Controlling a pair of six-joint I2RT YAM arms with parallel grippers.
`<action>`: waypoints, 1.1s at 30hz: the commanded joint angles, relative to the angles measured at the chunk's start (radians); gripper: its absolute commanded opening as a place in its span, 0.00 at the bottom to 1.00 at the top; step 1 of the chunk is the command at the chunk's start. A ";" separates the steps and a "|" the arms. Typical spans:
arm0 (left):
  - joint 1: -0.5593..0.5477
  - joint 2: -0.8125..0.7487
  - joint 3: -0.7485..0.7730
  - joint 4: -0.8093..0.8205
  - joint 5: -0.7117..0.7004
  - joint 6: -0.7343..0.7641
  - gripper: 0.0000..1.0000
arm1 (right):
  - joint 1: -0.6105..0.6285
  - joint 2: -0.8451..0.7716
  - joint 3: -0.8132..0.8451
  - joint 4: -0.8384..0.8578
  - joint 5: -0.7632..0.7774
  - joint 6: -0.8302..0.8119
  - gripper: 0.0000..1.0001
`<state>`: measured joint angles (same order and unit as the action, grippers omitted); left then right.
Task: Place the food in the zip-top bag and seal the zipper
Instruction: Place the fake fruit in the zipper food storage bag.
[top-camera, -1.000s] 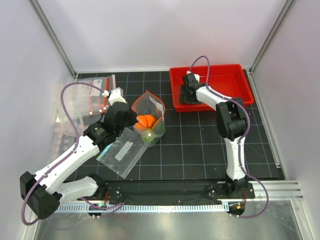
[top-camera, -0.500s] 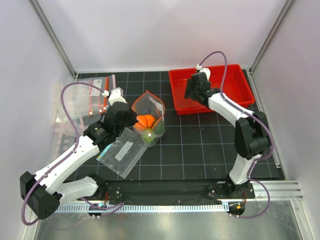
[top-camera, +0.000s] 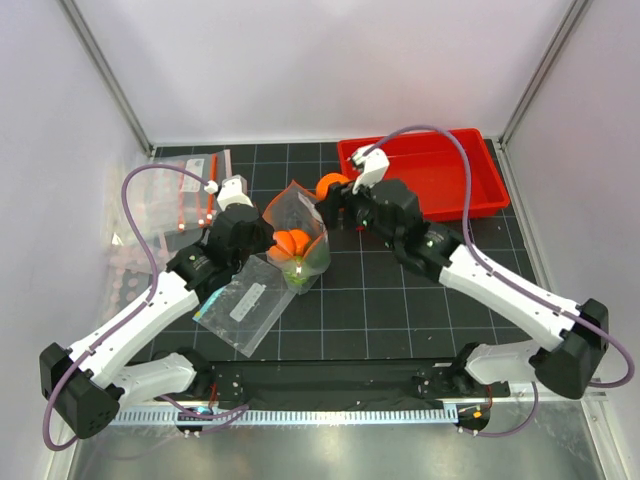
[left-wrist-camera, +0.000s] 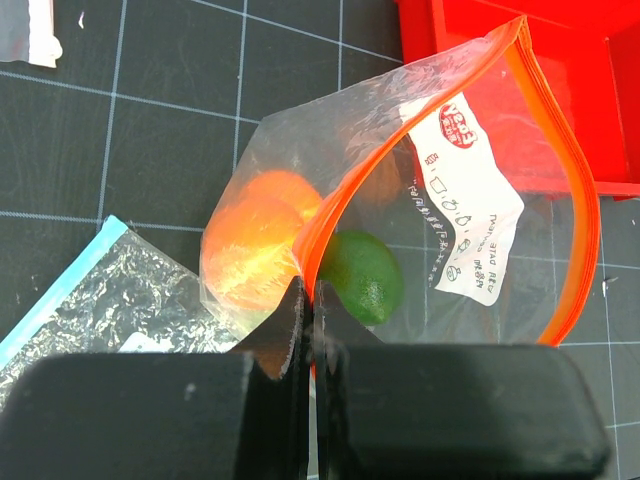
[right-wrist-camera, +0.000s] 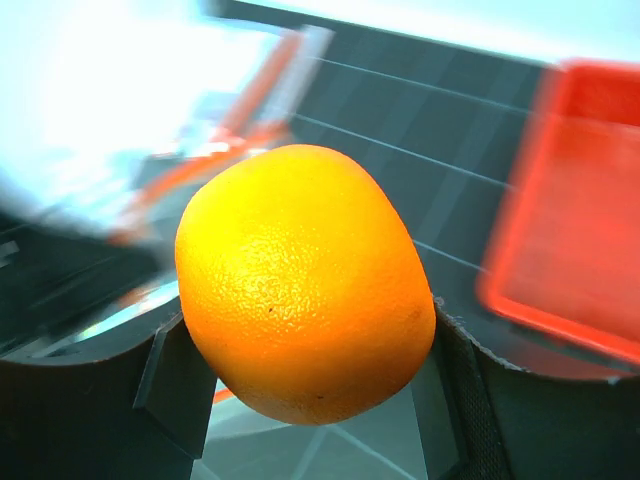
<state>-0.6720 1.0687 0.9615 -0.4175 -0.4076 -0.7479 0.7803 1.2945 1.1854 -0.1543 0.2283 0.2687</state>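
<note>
The right gripper (top-camera: 335, 195) is closed on a round, bright orange (right-wrist-camera: 305, 285) beside the open bag (left-wrist-camera: 470, 200) at the middle of the bench (top-camera: 400, 300). The left gripper (left-wrist-camera: 305, 312) pinches its red-orange zipper (left-wrist-camera: 565, 180); two oranges (left-wrist-camera: 255, 245) and a green fruit (left-wrist-camera: 362, 275) lie inside.

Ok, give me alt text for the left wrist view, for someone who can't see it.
The left end effector pinches the red-orange zipper of the clear zip-top bag, holding its mouth open. Two orange fruits and a dark green fruit sit inside. A teal-edged pouch lies lower left, a red tray upper right.
</note>
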 joint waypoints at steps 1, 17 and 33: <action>0.005 -0.001 0.037 0.025 -0.005 0.004 0.00 | 0.094 -0.050 -0.046 0.120 -0.003 -0.113 0.49; 0.006 0.000 0.033 0.031 -0.003 -0.001 0.00 | 0.214 0.226 0.134 0.062 0.155 -0.128 0.99; 0.005 -0.018 0.029 0.031 0.000 0.001 0.00 | 0.224 -0.018 0.060 -0.094 0.288 -0.056 0.88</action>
<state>-0.6720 1.0687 0.9615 -0.4191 -0.4068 -0.7509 0.9997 1.3136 1.2324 -0.1608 0.4259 0.1841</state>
